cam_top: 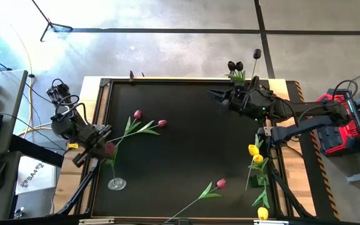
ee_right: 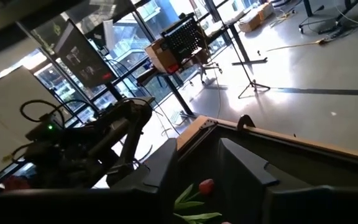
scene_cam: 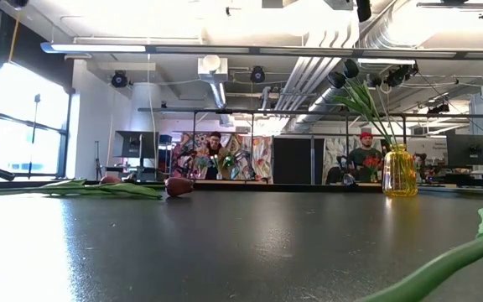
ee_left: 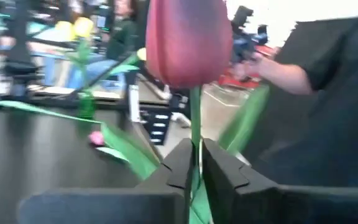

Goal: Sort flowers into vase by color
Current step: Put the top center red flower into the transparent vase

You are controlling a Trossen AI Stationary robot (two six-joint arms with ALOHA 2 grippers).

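Dark tabletop (cam_top: pixel 186 144), flowers scattered, vases along both edges.
Left gripper (ee_left: pixel 194 165) clamped a pink tulip's (ee_left: pixel 188 40) stem above the clear vase (cam_top: pixel 117 183); right gripper's (cam_top: pixel 220 97) jaws stood apart. That thin stem could slip.

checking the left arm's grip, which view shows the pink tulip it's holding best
The left wrist view: the pink tulip fills the frame, its stem pinched in the left gripper. The high view shows only its small head at that gripper, above the clear vase. The other two views don't clearly show it.
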